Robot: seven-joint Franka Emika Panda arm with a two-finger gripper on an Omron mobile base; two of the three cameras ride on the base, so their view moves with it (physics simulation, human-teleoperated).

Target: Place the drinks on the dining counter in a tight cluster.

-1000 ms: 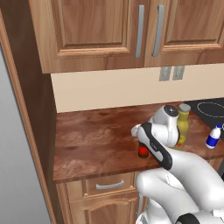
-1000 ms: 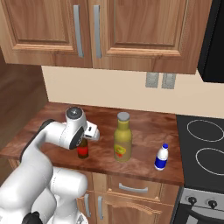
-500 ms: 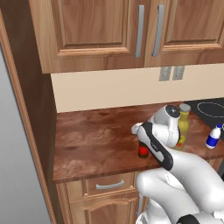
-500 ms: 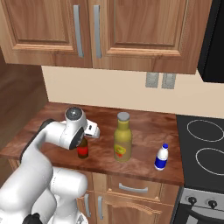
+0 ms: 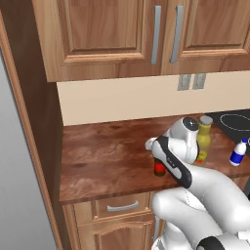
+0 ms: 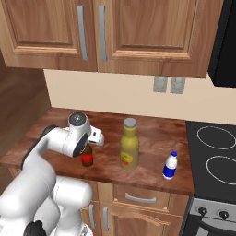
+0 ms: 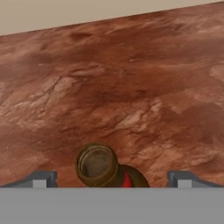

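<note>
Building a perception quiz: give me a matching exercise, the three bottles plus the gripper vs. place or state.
1. brown bottle
2. olive-yellow bottle
3. white bottle
4. gripper

a. nearest the stove
b. open, jaws wide
c. middle of the row, tallest
d. between the fingertips, not clamped

Pairs: 1-d, 2-c, 3-a, 4-b

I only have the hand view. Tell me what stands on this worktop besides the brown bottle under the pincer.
Observer: An olive-yellow bottle stands to the right of the brown bottle.
Operator: Report anything further right.
Observer: A small white bottle with a blue cap stands near the stove.
Operator: Say what is above the worktop.
Observer: Wooden upper cabinets hang on the beige wall.
</note>
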